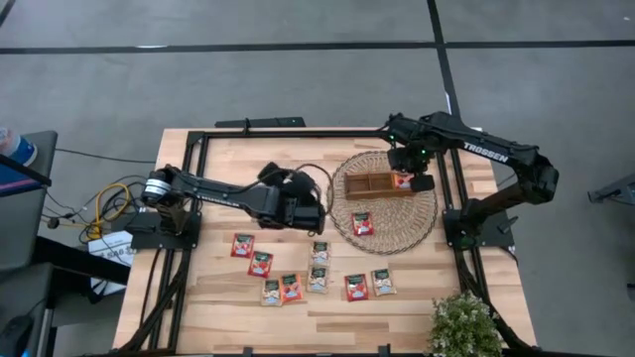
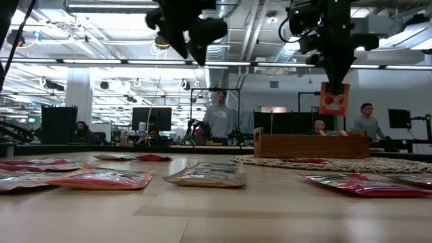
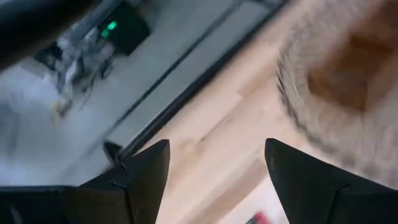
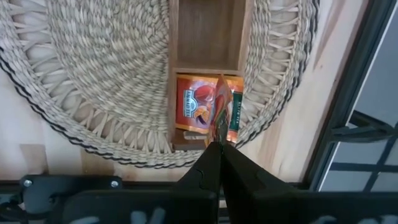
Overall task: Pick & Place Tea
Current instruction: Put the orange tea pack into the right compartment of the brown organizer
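My right gripper (image 1: 409, 177) points down over the right end of the wooden tray (image 1: 369, 185), shut on a red tea sachet (image 2: 334, 98). The tray stands on the round wicker mat (image 1: 397, 226). Another sachet (image 4: 193, 102) seems to lie flat in the tray's end compartment under the held one. One red sachet (image 1: 361, 223) lies on the mat. Several sachets (image 1: 290, 288) lie flat on the table's near half. My left gripper (image 3: 214, 180) is open and holds nothing; it hovers left of the mat (image 1: 303, 206). My right gripper pinches the red sachet by its upper edge (image 4: 219, 134) between its two shut fingers, coming from above and pointing down. The sachet hangs upright below the fingers (image 2: 335, 73), clear above the tray's right end.
A potted plant (image 1: 464, 325) stands at the table's near right corner. A black frame (image 1: 298, 131) runs around the tabletop. Cables (image 1: 109, 203) lie off the left edge. In the low view people (image 2: 219, 118) stand in the room behind.
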Controlling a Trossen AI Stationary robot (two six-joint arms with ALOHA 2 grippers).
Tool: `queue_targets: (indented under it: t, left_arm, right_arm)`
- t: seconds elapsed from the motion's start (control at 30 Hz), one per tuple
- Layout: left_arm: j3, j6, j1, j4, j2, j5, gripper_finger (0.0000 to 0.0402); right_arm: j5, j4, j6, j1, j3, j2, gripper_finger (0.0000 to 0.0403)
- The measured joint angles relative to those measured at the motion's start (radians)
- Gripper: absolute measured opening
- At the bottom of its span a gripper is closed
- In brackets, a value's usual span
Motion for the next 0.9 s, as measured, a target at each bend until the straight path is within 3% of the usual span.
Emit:
queue_targets:
  t: [0.1,0.23,0.3,0.5,0.63,0.9]
  left_arm:
    - [-0.051,0.183,0.01,0.187,-0.01,0.099,0.0257]
    - [-0.25,0.423,0.039,0.583,-0.065,0.436,0.0257]
    - [-0.346,0.457,0.051,0.715,-0.11,0.532,0.0257]
    - [-0.6,0.415,0.072,1.02,-0.311,0.487,0.0257]
    - [-0.781,0.447,0.081,1.271,-0.455,0.553,0.0257]
    - [-0.997,0.447,0.082,1.383,-0.647,0.56,0.0257]
  right_arm:
    - [-0.007,-0.002,-0.008,-0.013,0.0,0.0,0.0]
    - [-0.012,-0.006,-0.024,-0.019,0.0,0.0,0.0]
    - [-0.016,-0.012,-0.029,-0.019,0.0,0.0,0.0]
    - [-0.035,-0.029,-0.065,-0.033,0.0,0.019,0.0]
    - [-0.078,-0.051,-0.089,-0.052,-0.001,0.072,0.0]
    - [-0.083,-0.05,-0.121,-0.05,-0.001,0.16,0.0]
